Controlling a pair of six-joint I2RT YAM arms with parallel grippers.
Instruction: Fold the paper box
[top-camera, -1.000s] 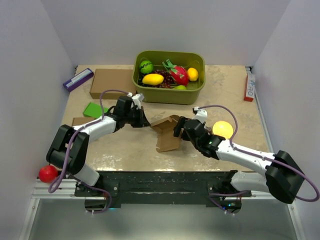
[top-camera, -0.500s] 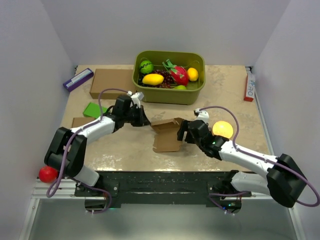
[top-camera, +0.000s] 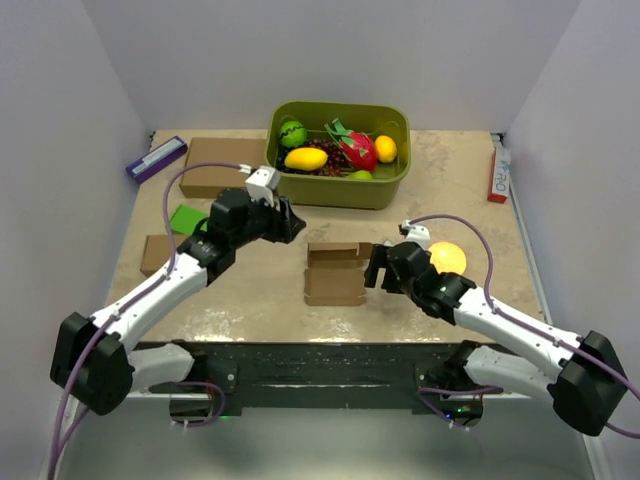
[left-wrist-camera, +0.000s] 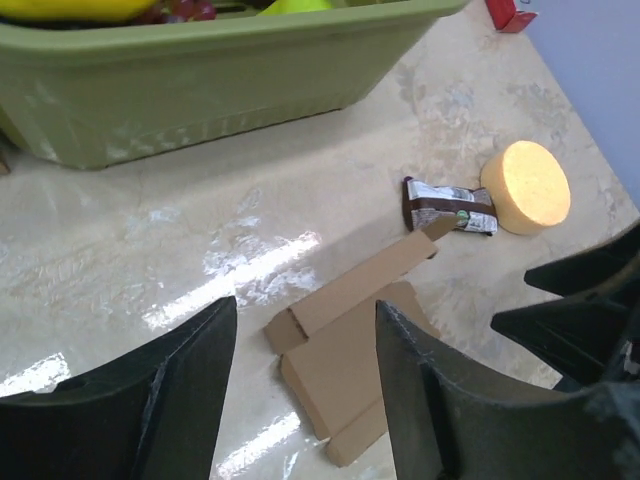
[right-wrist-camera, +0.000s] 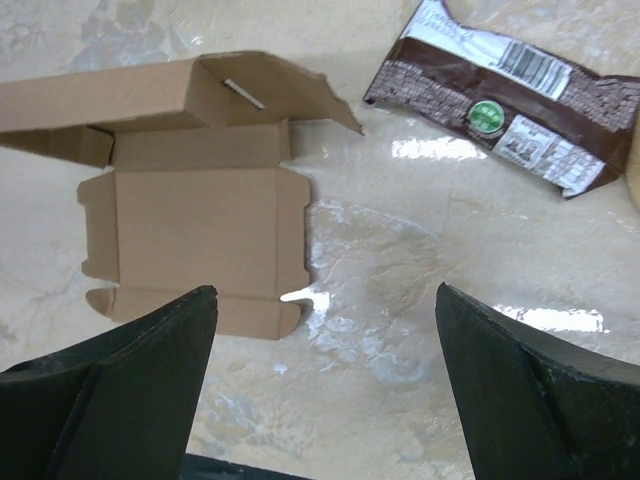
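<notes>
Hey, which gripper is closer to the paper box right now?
Right. The right gripper is open just off the right edge of the paper box. The left gripper is open beyond its far left corner, toward the green bin.

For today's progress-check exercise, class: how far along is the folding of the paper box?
Done: one long flap of the paper box is creased up along its far edge. In hand: nothing; the left gripper and right gripper hang open on either side. Left: the base and small tabs lie flat on the table, so most walls are not yet raised.
</notes>
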